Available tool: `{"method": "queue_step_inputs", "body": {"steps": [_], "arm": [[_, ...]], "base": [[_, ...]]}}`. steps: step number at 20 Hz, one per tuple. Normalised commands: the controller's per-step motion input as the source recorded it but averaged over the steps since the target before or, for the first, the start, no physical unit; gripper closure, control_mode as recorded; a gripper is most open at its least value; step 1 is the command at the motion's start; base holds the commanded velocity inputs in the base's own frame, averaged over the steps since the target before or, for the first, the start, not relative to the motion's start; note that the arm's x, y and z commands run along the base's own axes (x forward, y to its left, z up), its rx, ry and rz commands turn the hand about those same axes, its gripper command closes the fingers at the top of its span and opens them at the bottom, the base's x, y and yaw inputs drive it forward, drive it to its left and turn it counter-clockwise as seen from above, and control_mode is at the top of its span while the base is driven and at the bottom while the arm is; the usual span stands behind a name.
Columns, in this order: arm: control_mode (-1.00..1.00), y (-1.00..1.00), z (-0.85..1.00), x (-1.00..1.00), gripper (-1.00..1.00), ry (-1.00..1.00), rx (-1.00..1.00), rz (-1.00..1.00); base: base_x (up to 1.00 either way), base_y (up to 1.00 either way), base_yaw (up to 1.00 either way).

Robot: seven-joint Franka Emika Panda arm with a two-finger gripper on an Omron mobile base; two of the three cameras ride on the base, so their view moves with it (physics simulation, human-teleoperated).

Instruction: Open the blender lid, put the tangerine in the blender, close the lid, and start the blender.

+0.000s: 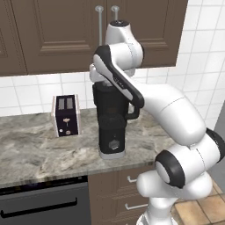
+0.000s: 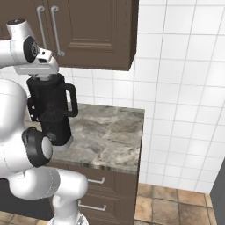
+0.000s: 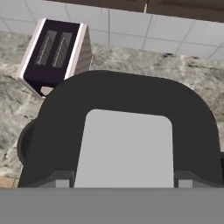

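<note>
The tall black blender [image 1: 111, 125] — dark jug with a side handle over a black base with a front knob — stands on the grey-veined marble counter [image 1: 39, 151], close to its front edge and well in from the counter's right end [image 2: 132, 145]. The handle points toward that right end. To its left, nearer the tiled back wall, stands the shorter silver-and-dark two-slot toaster [image 1: 66, 115], clearly apart from the blender.

The white arm reaches over the jug, and its hand sits directly above the blender's top. In the hand view the flat black rounded-square lid [image 3: 127, 94] with its pale grey square cap [image 3: 127, 148] lies very close under the camera, sitting on the jug. The gripper [image 3: 124, 183] is right at the lid: two small grey finger tips [image 3: 61, 180] flank the grey cap, one at each side, at the bottom of that view. Whether they press on the cap or merely stand beside it cannot be told, so the grip remains uncertain.
</note>
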Motion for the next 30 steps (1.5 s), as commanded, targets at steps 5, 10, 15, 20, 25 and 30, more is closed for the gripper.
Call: {"method": "queue_step_inputs", "body": {"steps": [5, 10, 15, 20, 25, 30], "arm": [[-1.00, 0.06, -0.61, 0.00, 1.00, 0.11, 0.00, 0.00], [-1.00, 0.00, -0.53, -0.03, -1.00, 0.01, 0.00, 0.00], [-1.00, 0.00, -0.37, -0.15, -1.00, -0.07, 0.00, 0.00], [-1.00, 0.00, -0.07, 0.00, -1.00, -0.14, 0.00, 0.00], [-1.00, 0.00, 0.00, 0.00, -1.00, -0.19, 0.00, 0.00], [-1.00, 0.01, 0.09, -0.07, -1.00, -0.25, 0.00, 0.00]], "base": [[0.00, 0.00, 0.00], [0.00, 0.00, 0.00], [0.00, 0.00, 0.00], [0.00, 0.00, 0.00], [0.00, 0.00, 0.00], [0.00, 0.00, 0.00]]}}
